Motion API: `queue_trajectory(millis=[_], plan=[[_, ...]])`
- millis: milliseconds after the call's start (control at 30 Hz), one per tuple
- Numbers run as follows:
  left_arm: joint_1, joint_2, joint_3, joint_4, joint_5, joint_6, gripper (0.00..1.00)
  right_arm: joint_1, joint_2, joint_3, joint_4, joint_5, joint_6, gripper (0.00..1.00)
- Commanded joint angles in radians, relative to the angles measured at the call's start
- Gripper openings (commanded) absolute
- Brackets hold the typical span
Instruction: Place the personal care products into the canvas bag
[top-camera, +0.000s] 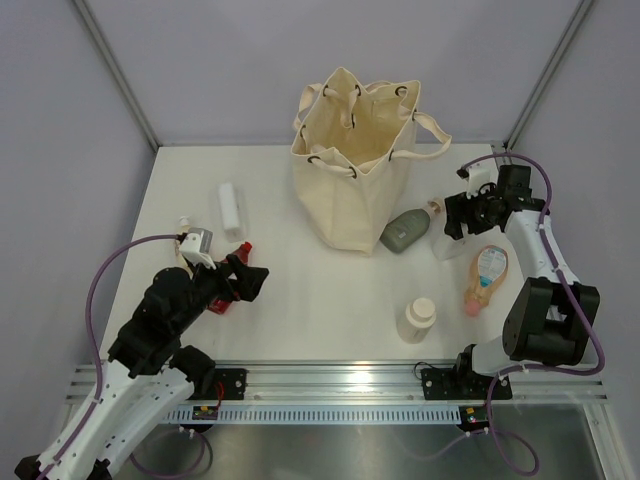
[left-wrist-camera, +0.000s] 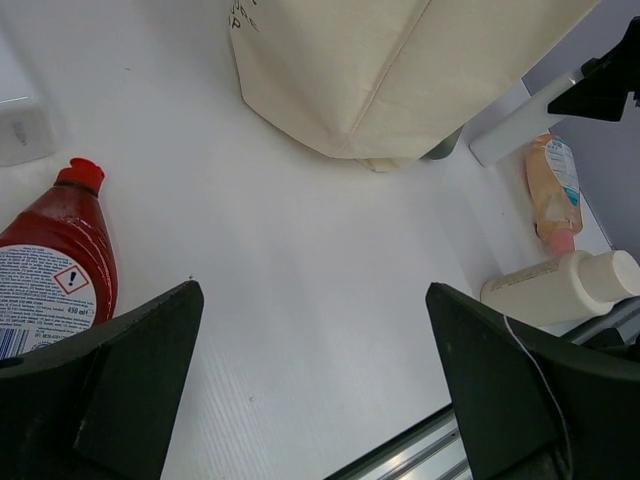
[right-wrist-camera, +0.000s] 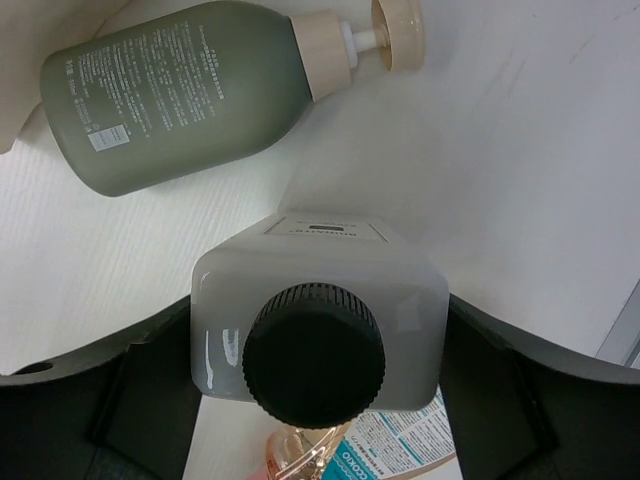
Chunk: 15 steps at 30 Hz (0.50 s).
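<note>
Black-capped white bottle (right-wrist-camera: 320, 262) between the fingers (right-wrist-camera: 140, 400) of the right end effector (right-wrist-camera: 320, 385), grey-green pump bottle (right-wrist-camera: 170, 95) lying just beyond

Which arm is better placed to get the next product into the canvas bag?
Right: the right gripper is closing on the black-capped bottle beside the canvas bag; the left gripper is open, holding nothing.

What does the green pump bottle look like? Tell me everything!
The grey-green, plastic-looking pump bottle lies on its side on the white table, unheld. Its rounded matte body carries white print and a label patch. A beige collar and beige pump head point away from the cream canvas bag, whose base it lies beside; contact is unclear. The right end effector is closing on a black-capped white bottle nearby.
</note>
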Motion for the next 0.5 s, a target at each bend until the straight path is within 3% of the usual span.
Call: queue_trajectory(millis=[0,67,233,333,467], plan=[[-0.001,0.004,-0.004,0.057,0.015,-0.018,0.99,-0.006,0.01,0.015,0.063,-0.022,0.029,0.83],[-0.001,0.001,-0.004,0.052,0.015,-0.02,0.99,-0.006,0.001,0.002,0.086,-0.034,0.04,0.74],[-0.001,-0.01,-0.001,0.044,0.015,-0.026,0.99,-0.006,-0.045,-0.004,0.106,-0.054,0.078,0.2],[-0.001,-0.011,0.004,0.035,0.015,-0.024,0.99,-0.006,-0.14,-0.002,0.11,-0.054,0.104,0.02],[-0.001,-0.011,0.001,0.037,0.015,-0.02,0.99,-0.006,-0.265,0.033,0.075,-0.071,0.14,0.0]])
